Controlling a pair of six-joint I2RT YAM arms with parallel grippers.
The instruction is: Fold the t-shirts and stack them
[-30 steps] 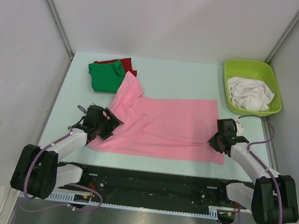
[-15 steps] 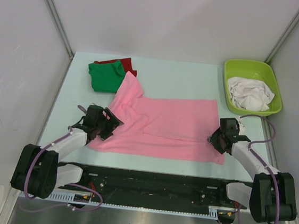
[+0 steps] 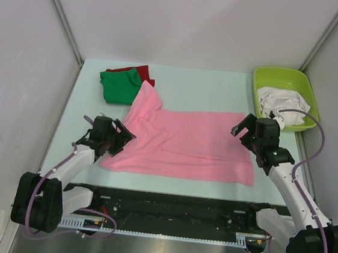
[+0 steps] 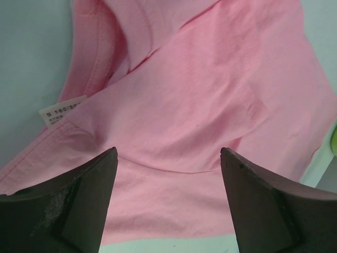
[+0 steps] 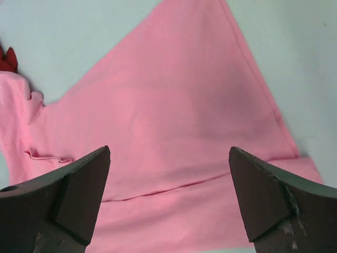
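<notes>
Top view: pink t-shirt lies spread at table centre, one sleeve pointing to 11 o'clock. Green t-shirt, folded, lies on red t-shirt at 11 o'clock. White t-shirts sit in the lime-green tub at 2 o'clock. Left gripper is at the shirt's 9 o'clock edge, right gripper at its 3 o'clock edge.

Left wrist view: jaws spread wide, gripping nothing; neck label at 9 o'clock.

Right wrist view: jaws spread wide, gripping nothing, pink cloth below them.

Open table lies between the green t-shirt and the lime tub.
</notes>
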